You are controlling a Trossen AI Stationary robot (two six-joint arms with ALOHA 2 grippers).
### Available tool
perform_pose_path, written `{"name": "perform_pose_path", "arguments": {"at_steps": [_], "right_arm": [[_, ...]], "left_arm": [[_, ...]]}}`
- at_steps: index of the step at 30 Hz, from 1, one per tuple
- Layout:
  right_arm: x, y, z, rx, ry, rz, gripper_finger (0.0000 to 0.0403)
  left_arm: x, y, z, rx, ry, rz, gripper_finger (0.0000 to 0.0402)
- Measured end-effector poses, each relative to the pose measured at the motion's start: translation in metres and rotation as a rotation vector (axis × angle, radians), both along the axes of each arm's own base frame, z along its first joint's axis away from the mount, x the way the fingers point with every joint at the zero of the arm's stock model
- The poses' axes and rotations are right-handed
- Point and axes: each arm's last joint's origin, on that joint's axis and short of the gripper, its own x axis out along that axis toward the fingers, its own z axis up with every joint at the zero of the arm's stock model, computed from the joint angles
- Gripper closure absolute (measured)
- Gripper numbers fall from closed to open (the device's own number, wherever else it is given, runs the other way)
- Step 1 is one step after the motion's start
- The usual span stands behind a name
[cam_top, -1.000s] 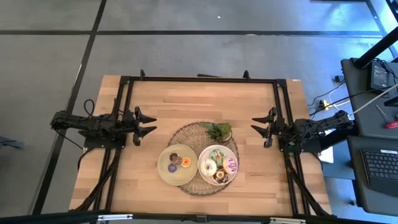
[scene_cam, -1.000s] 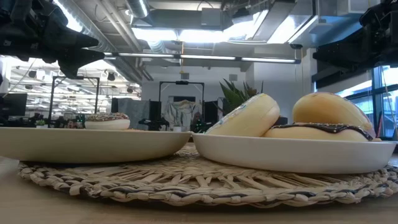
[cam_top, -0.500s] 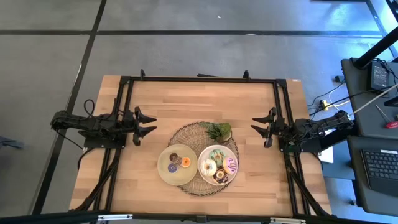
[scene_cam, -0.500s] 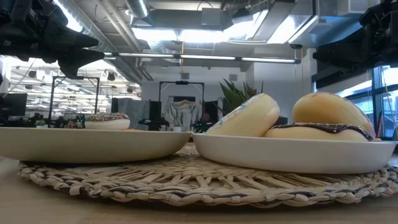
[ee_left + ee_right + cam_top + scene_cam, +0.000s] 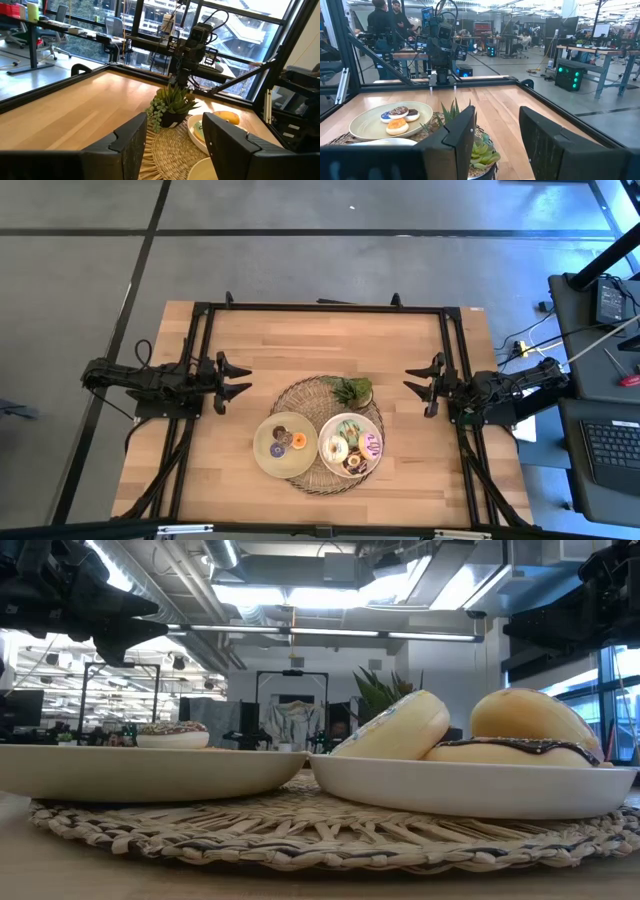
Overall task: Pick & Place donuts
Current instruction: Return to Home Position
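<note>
Two plates sit on a round woven mat. The left plate carries four donuts: two brown, one orange and one purple. The right plate holds several more donuts, which loom large in the low view. My left gripper hovers open at the table's left side, pointing level toward the mat. My right gripper hovers open at the right side, facing it. Neither has anything between its fingers.
A small green potted sprig stands on the mat's far edge, between the two grippers. A black frame runs around the wooden table. Bare wood lies on the far half of the table. People stand in the room beyond.
</note>
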Motion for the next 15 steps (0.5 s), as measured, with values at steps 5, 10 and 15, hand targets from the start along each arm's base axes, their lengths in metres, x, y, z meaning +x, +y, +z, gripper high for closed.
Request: {"name": "perform_pose_path", "arguments": {"at_steps": [5, 10, 15], "right_arm": [[0.0000, 0.0000, 0.0000, -0.001, 0.000, 0.000, 0.0247], [0.0000, 0.0000, 0.0000, -0.001, 0.000, 0.000, 0.0247], [0.0000, 0.0000, 0.0000, -0.001, 0.000, 0.000, 0.0247]], "left_arm": [[0.0000, 0.0000, 0.0000, 0.000, 0.000, 0.000, 0.0213], [0.0000, 0.0000, 0.0000, 0.000, 0.000, 0.000, 0.0210], [0.0000, 0.0000, 0.0000, 0.000, 0.000, 0.000, 0.0213]]}}
